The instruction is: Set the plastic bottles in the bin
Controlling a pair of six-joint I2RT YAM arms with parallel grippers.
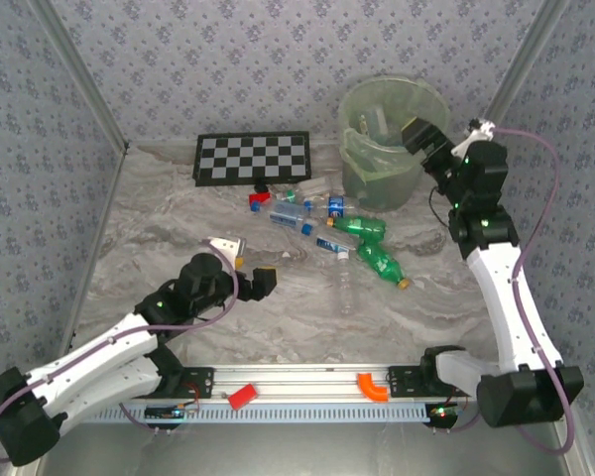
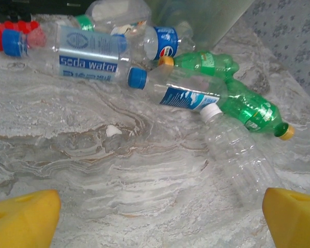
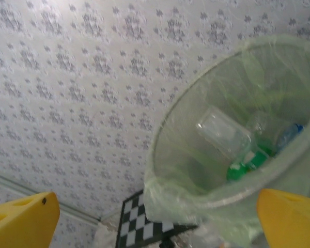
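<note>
Several plastic bottles [image 1: 362,228] lie scattered on the marble table in front of the bin [image 1: 387,149]. In the left wrist view I see a clear "soda water" bottle [image 2: 88,54], a blue-capped clear bottle [image 2: 183,93], a green bottle [image 2: 248,111] with a yellow cap and a bare clear bottle [image 2: 237,155]. My left gripper [image 1: 246,264] hovers open just short of them, nothing between its yellow fingers [image 2: 20,217]. My right gripper [image 1: 426,134] hangs open and empty at the bin's rim. Inside the bin [image 3: 186,201] lie a clear bottle [image 3: 225,134] and a green one [image 3: 243,168].
A black-and-white chequered board [image 1: 253,157] lies flat at the back, left of the bin. A small red block [image 1: 259,196] sits beside the bottles' left end. Patterned walls close in the table on three sides. Red and orange clips [image 1: 241,397] rest on the front rail.
</note>
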